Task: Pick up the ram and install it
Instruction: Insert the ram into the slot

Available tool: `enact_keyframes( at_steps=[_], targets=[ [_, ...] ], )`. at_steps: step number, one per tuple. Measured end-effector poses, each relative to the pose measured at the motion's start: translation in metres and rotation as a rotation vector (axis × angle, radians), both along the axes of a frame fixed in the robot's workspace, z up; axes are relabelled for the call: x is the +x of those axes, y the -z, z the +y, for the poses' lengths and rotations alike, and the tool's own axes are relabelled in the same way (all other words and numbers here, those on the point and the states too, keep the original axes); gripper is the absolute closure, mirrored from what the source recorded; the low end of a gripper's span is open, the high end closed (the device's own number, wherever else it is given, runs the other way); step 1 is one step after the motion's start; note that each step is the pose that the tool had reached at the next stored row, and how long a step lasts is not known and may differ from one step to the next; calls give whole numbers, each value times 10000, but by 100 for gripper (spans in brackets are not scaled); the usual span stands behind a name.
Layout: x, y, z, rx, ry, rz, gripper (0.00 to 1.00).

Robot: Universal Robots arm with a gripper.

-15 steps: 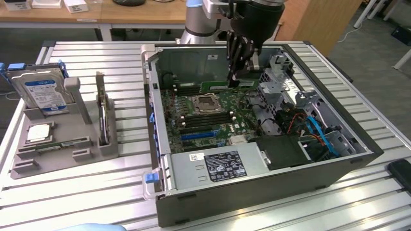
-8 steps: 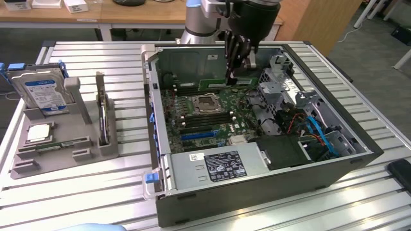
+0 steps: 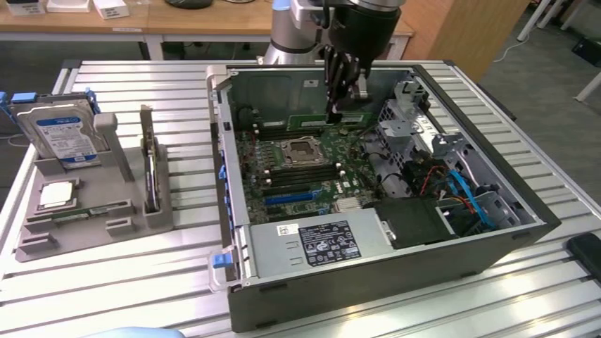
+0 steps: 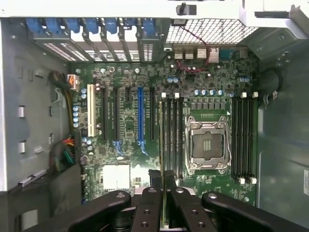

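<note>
Over the motherboard [image 3: 281, 176]: my gripper [image 3: 345, 105], down inside the open computer case [image 3: 376, 282]
fingers [image 4: 147, 203]: I see them pinching the ram [image 3: 314, 121]
ram place: on edge, just far of the CPU socket [image 3: 300, 149], at the far memory slots [image 3: 272, 131]; not seated

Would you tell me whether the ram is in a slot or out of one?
Out: the end effector grips the ram above the motherboard, and the slots beside the socket look empty.
</note>
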State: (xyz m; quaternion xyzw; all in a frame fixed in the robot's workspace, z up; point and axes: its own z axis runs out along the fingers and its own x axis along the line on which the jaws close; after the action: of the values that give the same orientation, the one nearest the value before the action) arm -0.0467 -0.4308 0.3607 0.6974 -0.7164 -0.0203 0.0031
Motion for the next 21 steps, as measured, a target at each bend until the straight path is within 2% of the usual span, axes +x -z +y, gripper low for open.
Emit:
enact_keyframes(
  at_steps=[11,17,21],
  targets=[
    [0,195,64,-8,0,-1,87],
    [0,305,96,-36,-1,-3,87],
    [0,378,110,-75,-1,-3,87]
  ],
)
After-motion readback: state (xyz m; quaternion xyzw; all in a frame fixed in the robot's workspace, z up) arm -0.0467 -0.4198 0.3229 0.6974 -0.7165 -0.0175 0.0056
